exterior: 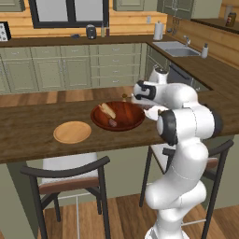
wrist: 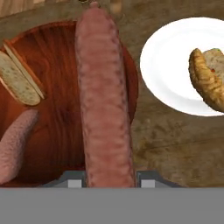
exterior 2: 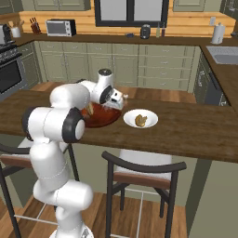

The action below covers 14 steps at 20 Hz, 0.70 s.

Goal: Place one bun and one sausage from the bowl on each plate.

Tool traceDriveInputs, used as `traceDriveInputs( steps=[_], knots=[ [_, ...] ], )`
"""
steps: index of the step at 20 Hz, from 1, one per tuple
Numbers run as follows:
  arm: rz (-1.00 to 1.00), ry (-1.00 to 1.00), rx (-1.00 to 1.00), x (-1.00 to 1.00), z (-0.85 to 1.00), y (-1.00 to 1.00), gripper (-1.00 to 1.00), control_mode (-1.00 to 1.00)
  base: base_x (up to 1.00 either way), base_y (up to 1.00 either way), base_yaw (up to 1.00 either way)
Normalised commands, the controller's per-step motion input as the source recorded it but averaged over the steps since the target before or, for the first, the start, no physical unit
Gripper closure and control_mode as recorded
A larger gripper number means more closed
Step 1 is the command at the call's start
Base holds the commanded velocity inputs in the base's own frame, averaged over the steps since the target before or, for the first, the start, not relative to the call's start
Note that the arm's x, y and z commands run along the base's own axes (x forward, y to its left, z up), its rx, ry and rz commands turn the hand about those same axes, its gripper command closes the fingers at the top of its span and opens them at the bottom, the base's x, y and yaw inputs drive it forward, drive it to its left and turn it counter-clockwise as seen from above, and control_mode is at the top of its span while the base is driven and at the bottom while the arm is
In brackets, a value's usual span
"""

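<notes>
The end effector (wrist: 108,177) is clenched on a sausage (wrist: 105,100), its two dark tips pressed against either side of one end while the rest of the link runs away from the hand, out over the right half of the bowl (wrist: 61,131) toward its far rim. Held by the end like that, the sausage is a long lever: it looks smooth-skinned and somewhat yielding, so I would judge it light but slippery and liable to droop or swivel between the tips if swung quickly; a hold nearer the middle would carry it more steadily. Inside the bowl lie a split bun (wrist: 19,78), pale crumb with a tan crust, probably soft and easily crushed, best pinched gently across its width, and a second sausage (wrist: 15,142) against the near wall. Just beside the bowl on the bench (wrist: 170,144) sits the white plate (wrist: 170,78), apart from the bowl's rim, already carrying a browned bun (wrist: 205,81) and no sausage that I can make out. On the bowl's other side in the left base view rests the flat tan plate (exterior: 72,132), bare, near the bowl but not touching. The white plate seems the likely destination.
</notes>
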Motion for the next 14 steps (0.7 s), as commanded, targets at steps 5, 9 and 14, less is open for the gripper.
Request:
traceDriveInputs(
  steps=[5,9,14],
  knots=[
    [-0.02,0.08,-0.2,0.16,0.0,-0.72,1.0,-1.0,0.0,0.0,0.0],
    [0.0,0.3,-0.05,0.22,-0.09,-0.93,1.0,-1.0,0.0,0.0,0.0],
    [0.01,0.27,0.0,0.65,-0.35,-0.55,1.0,-1.0,0.0,0.0,0.0]
  ],
)
